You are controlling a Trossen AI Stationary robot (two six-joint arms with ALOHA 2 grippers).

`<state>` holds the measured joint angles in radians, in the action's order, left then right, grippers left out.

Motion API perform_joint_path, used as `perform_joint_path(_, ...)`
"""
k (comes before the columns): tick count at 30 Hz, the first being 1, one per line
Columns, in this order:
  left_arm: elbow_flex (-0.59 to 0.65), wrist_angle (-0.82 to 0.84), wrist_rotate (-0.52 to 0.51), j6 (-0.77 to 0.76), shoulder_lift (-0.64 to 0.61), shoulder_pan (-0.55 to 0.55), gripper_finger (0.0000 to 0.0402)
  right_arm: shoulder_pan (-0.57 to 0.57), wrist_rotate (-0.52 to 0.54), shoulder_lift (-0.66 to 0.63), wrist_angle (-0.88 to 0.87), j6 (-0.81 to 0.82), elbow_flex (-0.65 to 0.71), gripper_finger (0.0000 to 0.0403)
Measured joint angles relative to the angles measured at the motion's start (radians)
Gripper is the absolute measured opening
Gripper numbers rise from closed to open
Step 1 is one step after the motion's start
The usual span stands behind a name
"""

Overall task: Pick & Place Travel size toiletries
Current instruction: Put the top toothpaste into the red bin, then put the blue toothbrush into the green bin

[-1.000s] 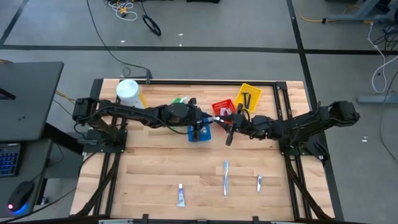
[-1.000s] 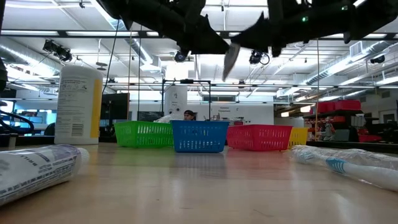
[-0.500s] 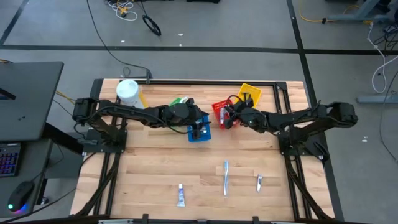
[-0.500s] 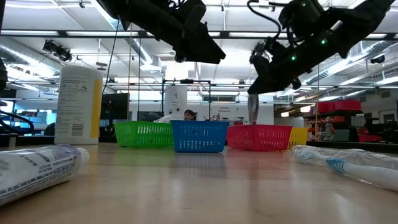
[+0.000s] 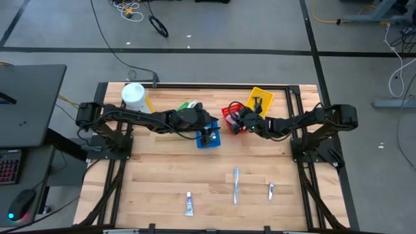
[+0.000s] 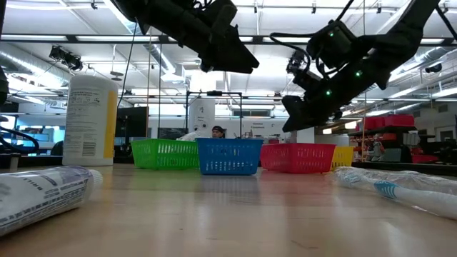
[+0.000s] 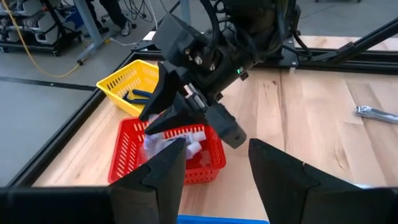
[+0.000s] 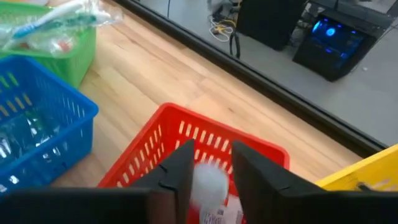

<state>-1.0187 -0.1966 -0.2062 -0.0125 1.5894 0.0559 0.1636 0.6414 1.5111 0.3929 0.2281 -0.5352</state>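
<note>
Over the red basket [image 5: 233, 119] your right gripper [image 5: 238, 121] has jaws part-open round a white tube [image 8: 208, 182] w/ grip easing, so it may snag or tip out over the rim, while the left gripper [image 5: 209, 127], part-open, hangs over the blue basket [image 5: 208, 140].

green basket [image 6: 166, 154], blue basket [image 6: 229, 157], red basket [image 6: 298, 158], yellow basket [image 5: 259, 99], white canister [image 6: 91, 120]

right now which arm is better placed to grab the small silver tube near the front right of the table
Judging by position, the right. The small silver tube lies on the right arm's side. The right claw hangs over the red basket; the left claw hangs over the blue basket, farther away.
</note>
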Motion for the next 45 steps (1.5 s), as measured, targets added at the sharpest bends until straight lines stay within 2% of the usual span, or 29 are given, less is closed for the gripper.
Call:
perform_joint_path(6, 0.0, 0.025, 0.001, -0.078, 0.0, 0.0, 0.0185, -0.013, -0.062, -0.047, 0.008, -0.02, 0.0, 0.0163)
perform_joint_path(14, 0.002, 0.101, 0.055, -0.139, 0.0, -0.003, 0.0185, -0.113, -0.102, -0.24, -0.026, -0.114, 0.0, 0.0176)
perform_joint_path(23, 0.002, 0.115, 0.08, -0.123, 0.0, -0.057, 0.0185, -0.174, -0.392, -0.403, -0.144, -0.124, 0.0, 0.0176)
perform_joint_path(32, 0.002, 0.143, 0.08, -0.113, 0.0, -0.11, 0.0185, -0.217, -0.717, -0.423, -0.312, -0.101, 0.0, 0.0176)
perform_joint_path(45, 0.002, 0.147, 0.079, -0.119, 0.0, -0.131, 0.0185, -0.276, -0.736, -0.422, -0.496, 0.079, 0.0, 0.0176)
